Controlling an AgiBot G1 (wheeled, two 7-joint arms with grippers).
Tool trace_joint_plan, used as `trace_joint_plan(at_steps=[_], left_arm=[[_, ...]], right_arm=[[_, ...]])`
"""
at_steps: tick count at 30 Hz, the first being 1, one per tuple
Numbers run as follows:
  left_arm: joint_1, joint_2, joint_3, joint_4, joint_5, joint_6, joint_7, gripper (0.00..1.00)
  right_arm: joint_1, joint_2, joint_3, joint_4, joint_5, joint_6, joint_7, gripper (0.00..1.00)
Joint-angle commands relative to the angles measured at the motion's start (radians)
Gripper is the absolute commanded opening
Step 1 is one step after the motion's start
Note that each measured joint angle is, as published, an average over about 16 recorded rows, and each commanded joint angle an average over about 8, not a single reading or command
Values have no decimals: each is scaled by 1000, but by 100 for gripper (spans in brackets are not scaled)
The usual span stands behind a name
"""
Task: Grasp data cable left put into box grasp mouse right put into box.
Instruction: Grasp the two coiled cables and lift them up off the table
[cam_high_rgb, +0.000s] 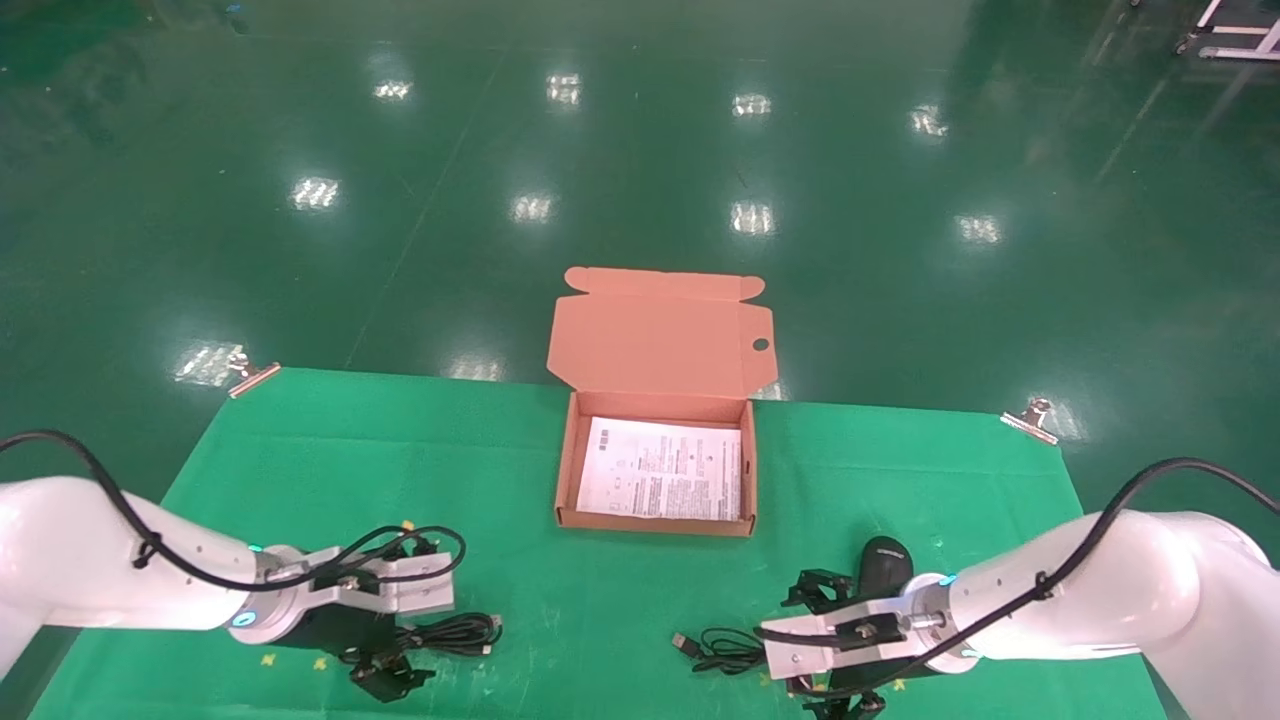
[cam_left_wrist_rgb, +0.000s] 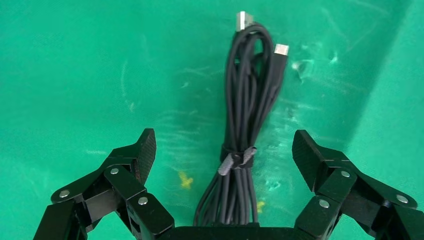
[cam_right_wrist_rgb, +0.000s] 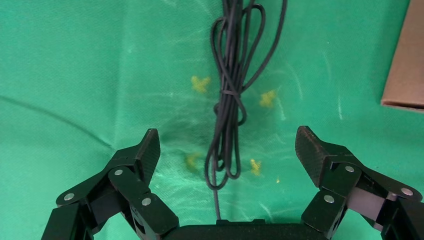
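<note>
The data cable (cam_high_rgb: 455, 633), a black bundle tied with a strap, lies on the green cloth at the front left. In the left wrist view the data cable (cam_left_wrist_rgb: 247, 115) runs between the fingers of my left gripper (cam_left_wrist_rgb: 224, 145), which is open and astride it, not touching. My left gripper (cam_high_rgb: 400, 615) hovers at the bundle's left end. The black mouse (cam_high_rgb: 882, 565) lies at the front right, its cord (cam_high_rgb: 715, 648) coiled to the left. My right gripper (cam_high_rgb: 812, 650) is open over the cord (cam_right_wrist_rgb: 227, 110), beside the mouse. The open box (cam_high_rgb: 566, 470) stands in the middle.
The box's lid (cam_high_rgb: 660, 335) stands open at the far side, over the table's back edge. A white printed sheet (cam_high_rgb: 660, 468) lines the box. A corner of the box (cam_right_wrist_rgb: 406, 65) shows in the right wrist view. Metal clips (cam_high_rgb: 252, 376) (cam_high_rgb: 1030, 420) hold the cloth's back corners.
</note>
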Motion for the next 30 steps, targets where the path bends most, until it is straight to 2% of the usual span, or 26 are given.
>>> trace_joint_plan(at_steps=[1, 30], left_arm=[[-2, 5, -2, 25, -4, -7, 14, 0], [0, -1, -1, 4, -4, -1, 6, 0]], right_arm=[[2, -10, 0, -24, 1, 8, -8, 0], [1, -2, 1, -6, 1, 2, -2, 0]])
